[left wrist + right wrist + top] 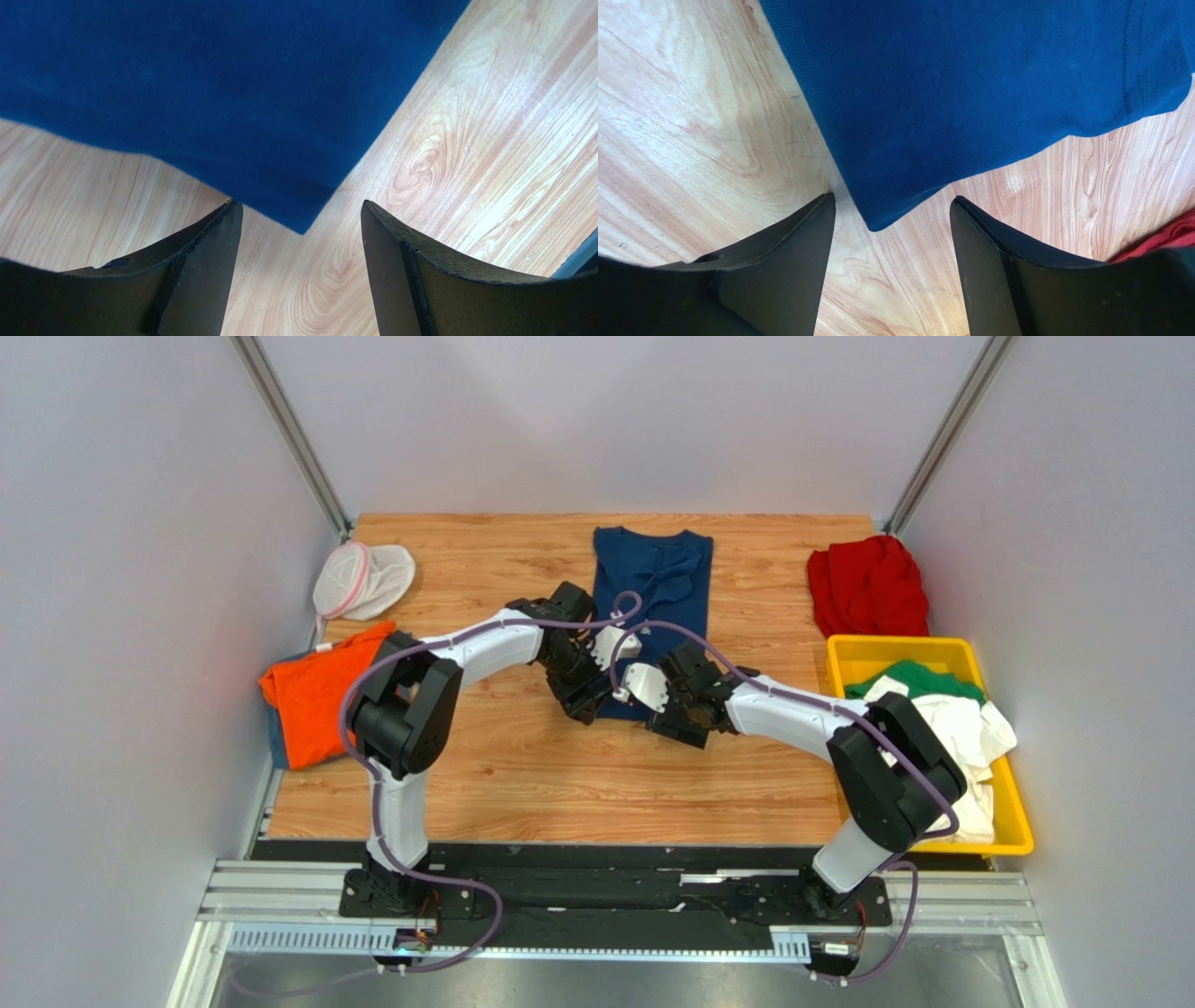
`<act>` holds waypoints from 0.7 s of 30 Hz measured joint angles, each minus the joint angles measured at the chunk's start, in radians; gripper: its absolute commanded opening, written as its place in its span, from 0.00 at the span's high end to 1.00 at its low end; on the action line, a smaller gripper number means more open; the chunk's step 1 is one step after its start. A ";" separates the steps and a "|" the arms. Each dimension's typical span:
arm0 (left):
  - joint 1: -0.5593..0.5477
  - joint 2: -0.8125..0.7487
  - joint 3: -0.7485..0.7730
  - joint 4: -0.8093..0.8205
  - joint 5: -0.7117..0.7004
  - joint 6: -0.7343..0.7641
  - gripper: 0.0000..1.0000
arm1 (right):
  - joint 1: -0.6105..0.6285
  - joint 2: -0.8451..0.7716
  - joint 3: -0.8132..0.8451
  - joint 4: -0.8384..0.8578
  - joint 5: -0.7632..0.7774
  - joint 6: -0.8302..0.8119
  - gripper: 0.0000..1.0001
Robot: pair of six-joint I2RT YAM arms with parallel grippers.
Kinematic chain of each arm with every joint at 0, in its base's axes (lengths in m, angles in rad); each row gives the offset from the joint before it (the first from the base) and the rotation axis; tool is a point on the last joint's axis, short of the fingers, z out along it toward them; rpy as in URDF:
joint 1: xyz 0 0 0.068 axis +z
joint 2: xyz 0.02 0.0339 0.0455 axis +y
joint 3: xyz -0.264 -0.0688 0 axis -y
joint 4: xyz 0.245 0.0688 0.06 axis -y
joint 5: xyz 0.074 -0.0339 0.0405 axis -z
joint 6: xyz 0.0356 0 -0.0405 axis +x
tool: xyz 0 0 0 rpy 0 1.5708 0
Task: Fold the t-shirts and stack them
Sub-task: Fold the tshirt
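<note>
1. the left arm (484,647) and right arm (786,711) are wearing white link shells between bulky black joint housings.
2. thin lilac cables (494,913) are trailing along both arms to the bases.
3. matte black wedge-shaped fingers (196,273) are showing rough, grainy edges.

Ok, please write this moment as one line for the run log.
left gripper: open, over near-left corner of navy blue cloth t-shirt | right gripper: open, over near-right corner | held: nothing
</note>
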 measured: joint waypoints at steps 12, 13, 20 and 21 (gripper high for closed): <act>-0.003 0.074 0.090 -0.064 0.015 0.004 0.59 | 0.000 0.000 0.000 0.000 0.007 -0.013 0.38; -0.006 0.074 0.090 -0.067 0.014 0.003 0.62 | 0.000 0.000 0.000 0.000 0.007 -0.014 0.39; -0.031 0.062 0.053 -0.048 0.007 -0.001 1.00 | 0.000 0.000 0.000 -0.002 0.004 -0.019 0.78; -0.032 0.056 0.044 -0.042 0.008 -0.001 1.00 | 0.000 0.000 0.000 -0.003 0.002 -0.017 0.93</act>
